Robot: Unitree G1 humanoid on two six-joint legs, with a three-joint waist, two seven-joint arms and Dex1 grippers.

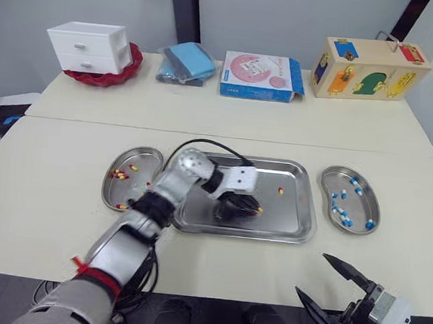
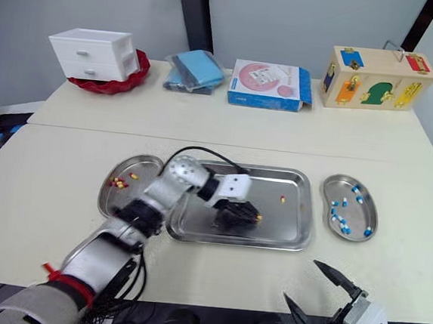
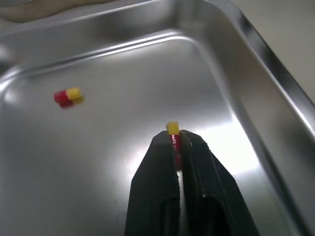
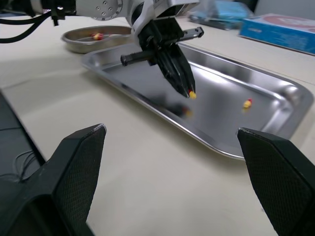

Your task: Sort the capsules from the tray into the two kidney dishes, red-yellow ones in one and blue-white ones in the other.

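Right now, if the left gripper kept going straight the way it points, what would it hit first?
Most likely the bare floor of the tray: the left gripper, shut on a red-yellow capsule, angles down at it, so that capsule would touch first. The loose capsule lies off that line.

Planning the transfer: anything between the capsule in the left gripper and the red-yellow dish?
Nothing visible. The left gripper is shut on a red-yellow capsule over the tray; toward the left kidney dish lie just the two raised rims, likely cleared by a small lift.
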